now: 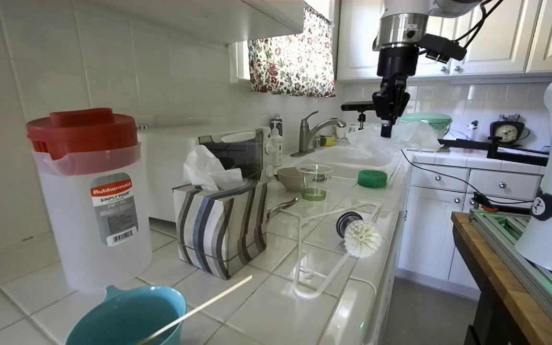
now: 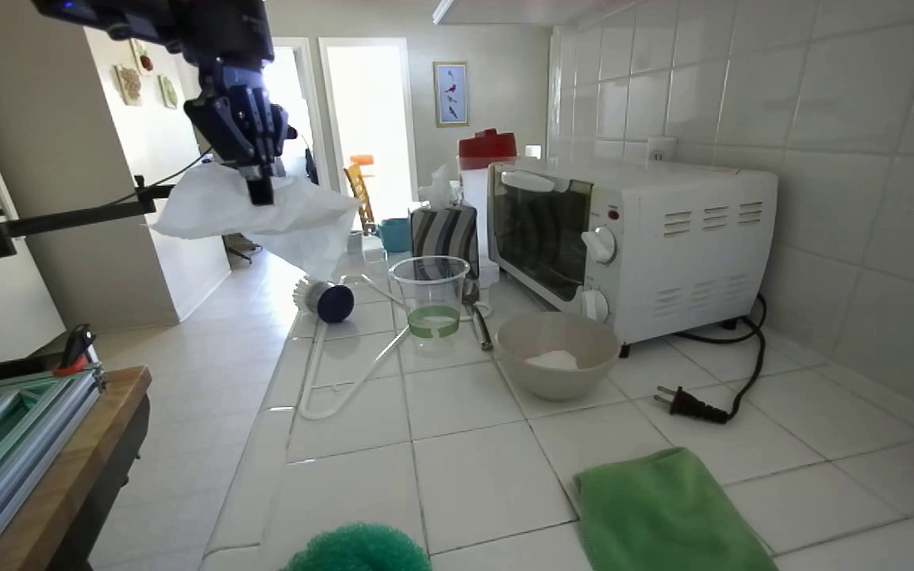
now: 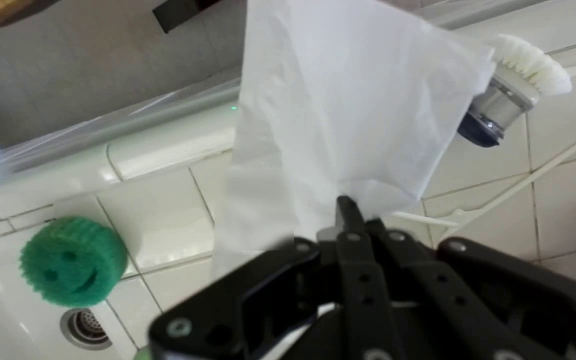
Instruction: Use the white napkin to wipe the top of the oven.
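The white napkin (image 1: 417, 136) hangs loosely from my gripper (image 1: 387, 128), whose fingers are shut on it. In an exterior view the napkin (image 2: 298, 218) spreads to both sides of the gripper (image 2: 259, 186), in the air above the counter's front edge. Seen from the wrist, the napkin (image 3: 338, 105) fans out beyond the gripper (image 3: 355, 212); the pinched part is hidden between the fingers. The white toaster oven (image 2: 687, 238) stands against the tiled wall, and its flat top (image 2: 663, 173) lies apart from the napkin, across the counter.
A striped tissue box (image 1: 223, 225) and a red-lidded pitcher (image 1: 94, 206) stand by the oven. A clear cup (image 2: 429, 293), a bowl (image 2: 556, 361), a brush (image 2: 330, 303) and a white wire frame (image 1: 300, 258) share the counter. A wall cabinet (image 1: 228, 19) overhangs the oven side.
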`<state>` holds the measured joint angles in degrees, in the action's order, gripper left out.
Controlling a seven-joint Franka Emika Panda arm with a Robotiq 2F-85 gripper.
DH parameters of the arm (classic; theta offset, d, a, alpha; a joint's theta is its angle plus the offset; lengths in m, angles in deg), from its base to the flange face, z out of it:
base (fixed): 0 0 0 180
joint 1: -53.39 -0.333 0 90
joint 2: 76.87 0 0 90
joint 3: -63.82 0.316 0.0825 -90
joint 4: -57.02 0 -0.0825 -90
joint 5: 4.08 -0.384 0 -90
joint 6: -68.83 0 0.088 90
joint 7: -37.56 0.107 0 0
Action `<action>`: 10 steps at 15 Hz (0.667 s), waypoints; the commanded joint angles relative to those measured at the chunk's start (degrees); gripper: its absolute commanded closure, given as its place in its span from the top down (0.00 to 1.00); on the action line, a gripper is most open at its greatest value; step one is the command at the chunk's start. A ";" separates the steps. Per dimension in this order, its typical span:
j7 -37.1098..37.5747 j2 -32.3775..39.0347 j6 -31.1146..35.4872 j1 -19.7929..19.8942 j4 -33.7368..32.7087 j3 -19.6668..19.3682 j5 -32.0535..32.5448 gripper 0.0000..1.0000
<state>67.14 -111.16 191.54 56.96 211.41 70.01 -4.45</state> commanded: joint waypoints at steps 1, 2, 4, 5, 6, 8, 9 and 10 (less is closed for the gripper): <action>-2.44 -2.42 4.36 3.00 3.93 -0.78 2.08 0.00; -2.83 -2.00 5.95 4.06 4.39 -0.93 3.05 0.00; -4.53 0.33 9.72 5.92 3.07 -1.33 5.47 0.00; -5.22 0.79 11.87 6.83 3.09 -1.44 6.72 0.00; -5.40 1.47 13.71 7.54 3.09 -1.56 7.43 0.00; -6.83 2.86 17.13 8.88 3.07 -2.34 8.77 0.00; -7.82 3.68 18.64 9.36 3.08 -2.92 8.94 0.00; -8.69 4.65 19.71 9.69 3.02 -3.58 8.90 0.00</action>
<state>61.31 -108.83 207.81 65.91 214.57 67.92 3.29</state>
